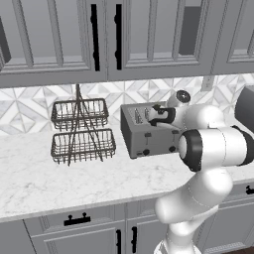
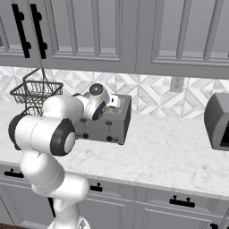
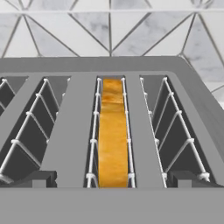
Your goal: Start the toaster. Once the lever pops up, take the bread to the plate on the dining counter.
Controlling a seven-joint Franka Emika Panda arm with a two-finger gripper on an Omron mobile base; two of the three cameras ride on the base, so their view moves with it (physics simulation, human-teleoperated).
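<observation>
The grey toaster [image 1: 144, 136] [image 2: 112, 123] [image 3: 65, 144] stands on the marble wall counter against the tiled backsplash. A golden bread slice [image 3: 113, 135] sits upright in one of its middle slots, sunk between the wire guides. My gripper [image 3: 113, 179] hovers just above the toaster's top and looks down into the slots. It is open, with one dark fingertip [image 3: 37, 178] on each side of the bread's slot and nothing between them. In the base views the hand [image 1: 166, 114] [image 2: 96, 105] is over the toaster. The plate and the dining counter are out of view.
A wire two-tier basket rack [image 1: 82, 131] [image 2: 36, 91] stands left of the toaster. A dark grey appliance [image 1: 245, 106] [image 2: 218, 120] sits at the right. Wall cabinets [image 1: 124, 39] hang close overhead. Bare marble counter [image 2: 170, 147] stretches between toaster and appliance.
</observation>
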